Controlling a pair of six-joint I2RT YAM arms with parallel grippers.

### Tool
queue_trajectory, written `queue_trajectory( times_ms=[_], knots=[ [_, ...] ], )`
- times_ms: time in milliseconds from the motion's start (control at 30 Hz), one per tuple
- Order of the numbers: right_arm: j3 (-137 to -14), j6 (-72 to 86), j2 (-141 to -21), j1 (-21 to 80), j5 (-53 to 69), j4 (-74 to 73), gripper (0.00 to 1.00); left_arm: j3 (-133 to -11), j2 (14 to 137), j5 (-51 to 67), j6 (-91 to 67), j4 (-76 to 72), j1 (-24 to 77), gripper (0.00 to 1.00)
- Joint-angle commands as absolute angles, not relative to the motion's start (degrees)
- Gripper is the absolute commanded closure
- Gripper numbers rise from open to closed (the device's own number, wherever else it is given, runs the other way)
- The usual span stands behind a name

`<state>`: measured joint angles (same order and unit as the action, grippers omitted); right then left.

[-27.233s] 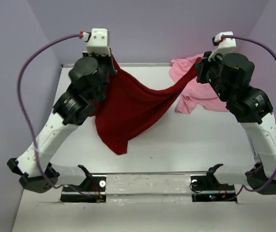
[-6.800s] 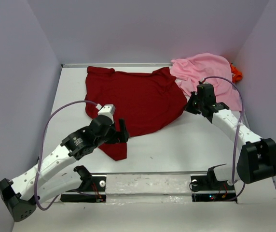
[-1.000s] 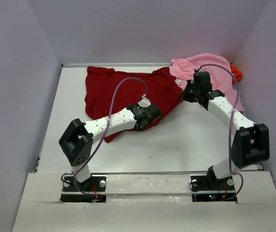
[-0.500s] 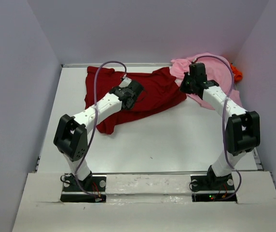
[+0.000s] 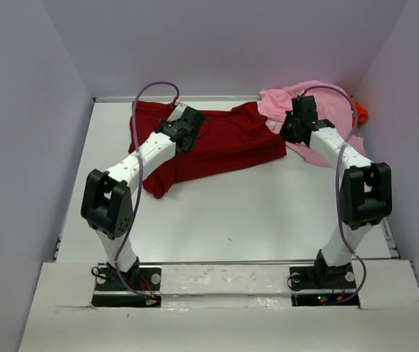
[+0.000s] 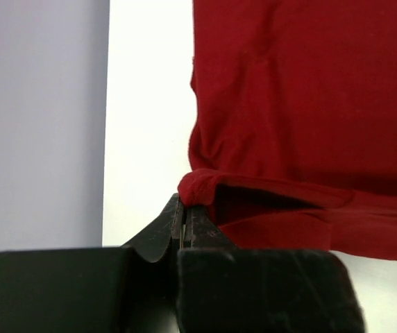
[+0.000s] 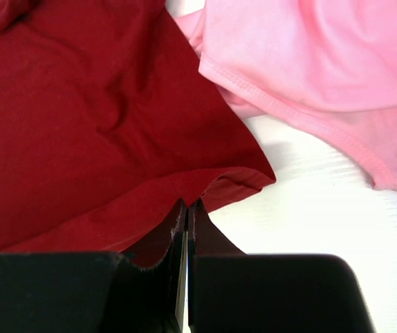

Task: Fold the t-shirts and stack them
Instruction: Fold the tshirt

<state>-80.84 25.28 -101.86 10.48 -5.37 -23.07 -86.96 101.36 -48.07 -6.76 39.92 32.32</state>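
Seen from above, a dark red t-shirt lies spread across the far half of a white table, around 12 o'clock, with one lobe trailing toward 7 o'clock. The left gripper sits over the shirt's far left part. In its wrist view the fingertips are clenched together on a rolled fold of red cloth, and the rest of the shirt stretches away toward 1 o'clock.

The right gripper is at the shirt's 3 o'clock edge, pinched tight on the hem there. A light pink t-shirt is bunched just beyond it at 1 o'clock, touching the red one. A bright orange t-shirt peeks out at the pink one's 3 o'clock side, against the wall.
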Motion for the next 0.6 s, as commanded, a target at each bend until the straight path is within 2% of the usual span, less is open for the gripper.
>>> queue_trajectory(
  times_ms=[0, 567],
  knots=[
    [-84.29, 24.7, -101.6, 8.8, -6.42, -22.59, 1.0, -85.7, 96.24, -49.57, -4.4, 36.92, 29.98, 1.0],
    [-90.08, 24.26, -107.83, 8.79, -6.33, -23.99, 1.0, -85.77, 101.41, -47.37, -4.75, 30.67, 25.58, 1.0]
  ],
)
